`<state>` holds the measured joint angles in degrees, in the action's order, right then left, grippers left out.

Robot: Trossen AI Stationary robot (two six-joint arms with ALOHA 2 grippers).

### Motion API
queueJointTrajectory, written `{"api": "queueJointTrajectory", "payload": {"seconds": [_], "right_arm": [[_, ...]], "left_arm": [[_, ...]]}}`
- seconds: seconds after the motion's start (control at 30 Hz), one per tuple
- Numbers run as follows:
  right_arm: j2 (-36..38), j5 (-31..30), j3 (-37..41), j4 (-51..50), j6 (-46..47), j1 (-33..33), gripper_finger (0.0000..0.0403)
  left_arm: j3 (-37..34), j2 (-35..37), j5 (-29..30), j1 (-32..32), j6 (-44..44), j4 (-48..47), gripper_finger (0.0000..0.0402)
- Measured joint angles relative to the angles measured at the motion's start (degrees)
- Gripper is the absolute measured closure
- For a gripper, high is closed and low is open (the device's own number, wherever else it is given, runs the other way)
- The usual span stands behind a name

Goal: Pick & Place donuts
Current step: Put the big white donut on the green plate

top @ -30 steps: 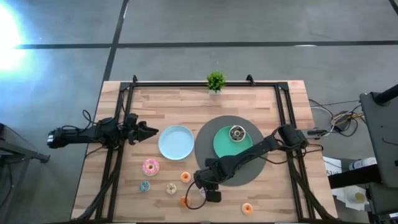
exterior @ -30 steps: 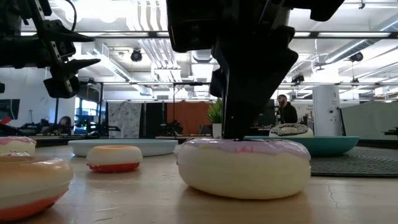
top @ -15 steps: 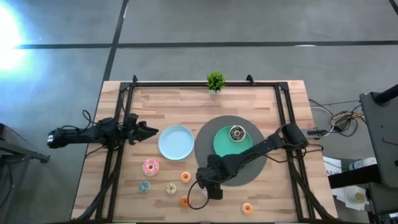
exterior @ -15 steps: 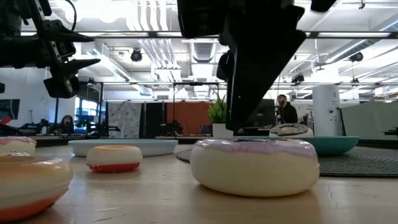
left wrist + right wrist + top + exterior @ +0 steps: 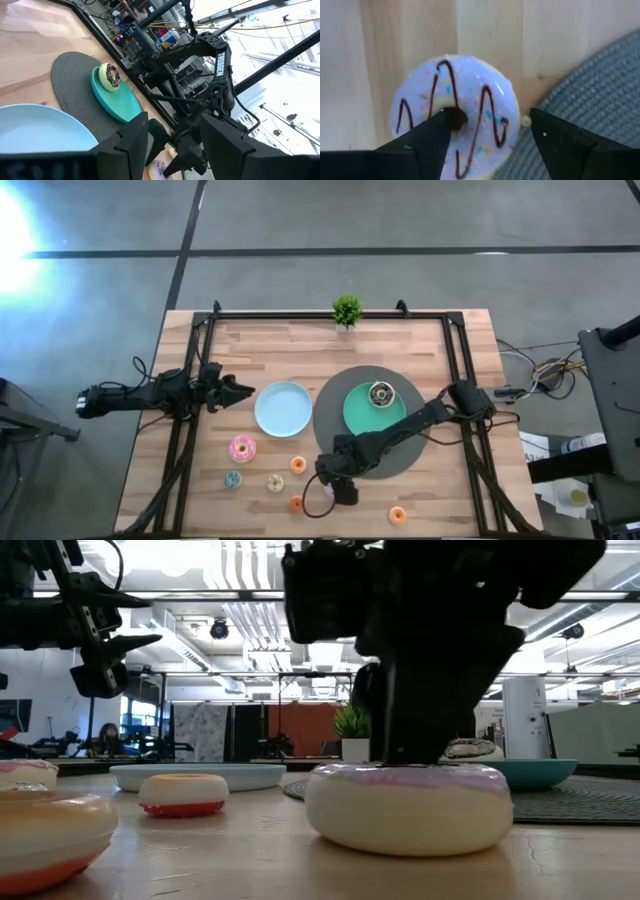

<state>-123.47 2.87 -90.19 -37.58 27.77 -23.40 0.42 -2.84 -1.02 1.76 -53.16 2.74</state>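
Right pincer: I have the right pincer (image 5: 485, 137) low over the desk's near middle, fingers spread, one finger (image 5: 427, 142) set in the hole of the lilac donut (image 5: 454, 117) and the other outside its rim beside the mat.
Lilac donut: flat on the desk (image 5: 300, 345), lilac-white frosting with a dark zigzag and sprinkles, just beside the edge of the grey mat (image 5: 330, 405); in the low view it sits right under the arm (image 5: 408, 805).
Other donuts: I see a pink donut (image 5: 242, 448), a teal donut (image 5: 233, 479), a cream donut (image 5: 275, 483) and two orange donuts (image 5: 298, 464) on the desk near the left front; another orange donut (image 5: 397, 515) lies alone toward the right front.
Plated donut: one dark-topped donut (image 5: 380, 393) rests on the green plate (image 5: 360, 415), which sits on the grey mat.
Blue plate: the light-blue plate (image 5: 282, 409) lies just left of the mat.
Left pincer: the left pincer (image 5: 240, 391) hangs beside the blue plate at the left edge, fingers spread and holding nothing.
Plant: a small green plant (image 5: 347, 310) stands at the far edge.
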Motion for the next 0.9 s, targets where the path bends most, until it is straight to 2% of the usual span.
{"api": "queueJointTrajectory", "payload": {"seconds": [0.2,0.43,0.5,0.63,0.77,0.9], "right_arm": [[-0.3,-0.2,0.2,0.3,0.1,0.0,0.0216],[2.6,-1.8,0.2,-4.1,0.1,0.2,0.0350],[5.1,-5.0,0.2,-7.1,-0.8,0.2,0.0378],[12.5,-13.0,2.0,-16.9,1.4,0.8,0.0377],[21.9,-12.3,12.3,-22.3,11.9,3.9,0.0356],[32.8,-12.0,24.6,-19.8,24.7,6.7,0.0350]], "left_arm": [[0.0,0.0,0.0,0.0,0.0,-0.2,0.0248],[0.0,0.0,0.0,0.0,0.0,-0.2,0.0248],[0.0,0.0,0.0,0.0,0.0,-0.2,0.0248],[0.0,0.0,0.0,0.0,0.0,-0.2,0.0248],[0.0,0.0,0.0,0.0,0.0,-0.2,0.0248],[0.0,0.0,0.0,0.0,0.0,-0.2,0.0248]]}}
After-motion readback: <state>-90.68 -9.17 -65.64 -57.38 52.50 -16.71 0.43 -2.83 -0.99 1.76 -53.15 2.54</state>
